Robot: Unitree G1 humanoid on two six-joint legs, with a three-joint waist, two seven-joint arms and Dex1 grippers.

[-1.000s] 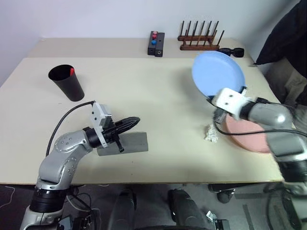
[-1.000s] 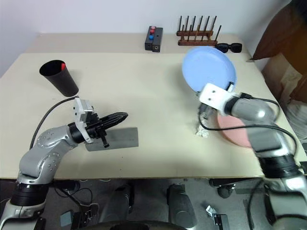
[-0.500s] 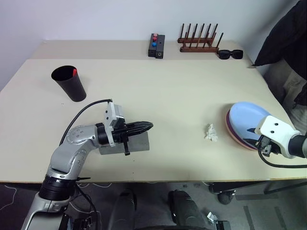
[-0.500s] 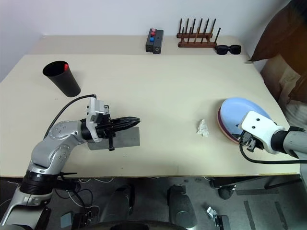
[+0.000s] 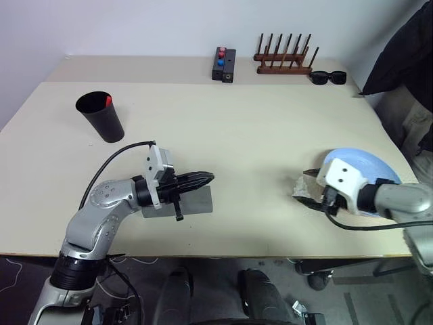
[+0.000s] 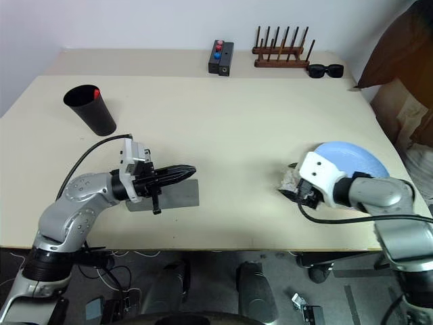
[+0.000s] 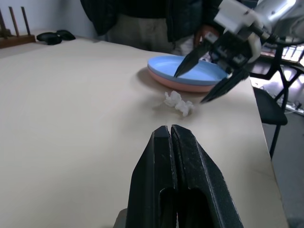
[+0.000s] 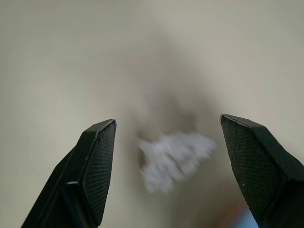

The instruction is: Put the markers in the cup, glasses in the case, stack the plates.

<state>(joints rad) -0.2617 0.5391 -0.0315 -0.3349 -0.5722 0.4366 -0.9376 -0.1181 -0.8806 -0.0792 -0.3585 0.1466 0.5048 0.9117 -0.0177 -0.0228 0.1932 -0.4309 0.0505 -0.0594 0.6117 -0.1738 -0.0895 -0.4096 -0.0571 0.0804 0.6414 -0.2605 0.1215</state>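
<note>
The light blue plate lies on the pink plate at the table's right. My right gripper stands open just left of the plates, its fingers either side of a white crumpled scrap. The black cup stands at the far left with a marker's red cap showing at its rim. The grey case lies near the front left. My left gripper is shut and empty, level above the case and pointing right. The glasses are at the back right.
At the back edge sit a small black box with red and blue buttons, a wooden peg rack and black sunglasses. A person in dark clothing stands beyond the table's right corner.
The right gripper carried the blue plate down from mid-air onto the pink plate, let go, opened, and moved left to the white scrap. The left gripper stayed shut over the case.
</note>
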